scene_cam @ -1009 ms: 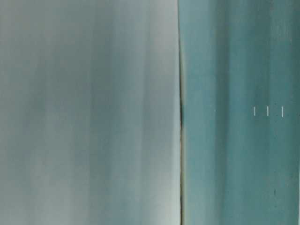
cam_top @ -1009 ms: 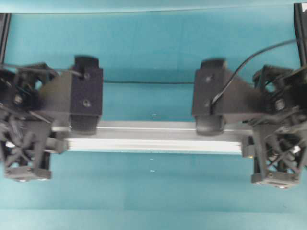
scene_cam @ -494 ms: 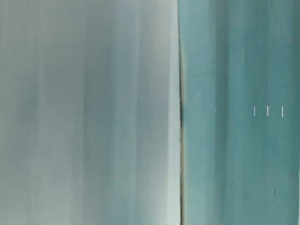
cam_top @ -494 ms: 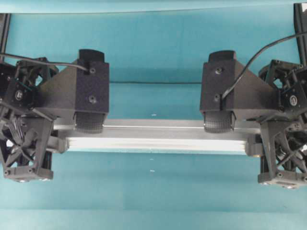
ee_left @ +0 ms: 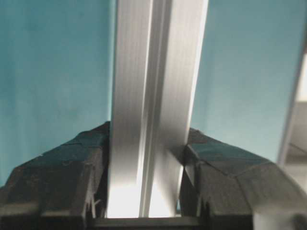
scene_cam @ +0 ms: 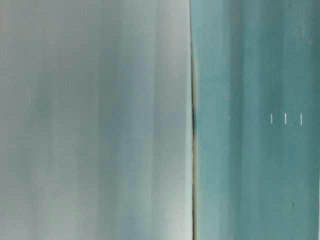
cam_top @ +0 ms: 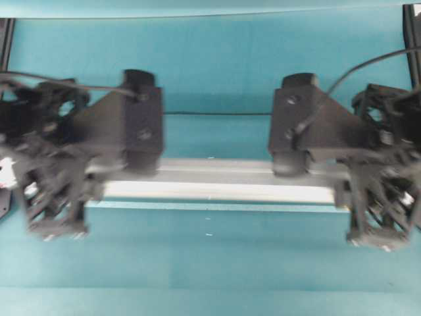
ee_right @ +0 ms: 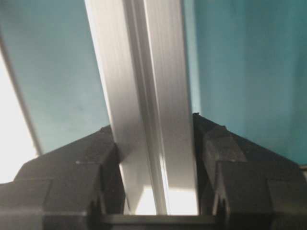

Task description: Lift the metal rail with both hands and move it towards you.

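In the overhead view, the metal rail lies across the middle of the teal table, its long side running from left to right. The left gripper holds it at its left end and the right gripper at its right end, so the stretch between the 2 is bare. A thin pale-blue tape strip lies on the table just beside the rail's near edge. This picture is blurred, so from here I cannot tell whether the rail touches the table.

The table-level view shows only a pale blurred surface and a teal one; the rail is not recognisable there.

In the left wrist view, the rail passes between the 2 black fingers, and both press against its sides: this pincer is clamped on the rail.

In the right wrist view, the rail likewise sits between the fingers, touched on both sides, so this pincer grips it too.

I judge the rail to be stiff, not fragile and moderately light, but its smooth aluminium can slip in the pads. Holding near both ends is sensible; the 2 arms should travel together and level, otherwise the bar may twist in the grip.
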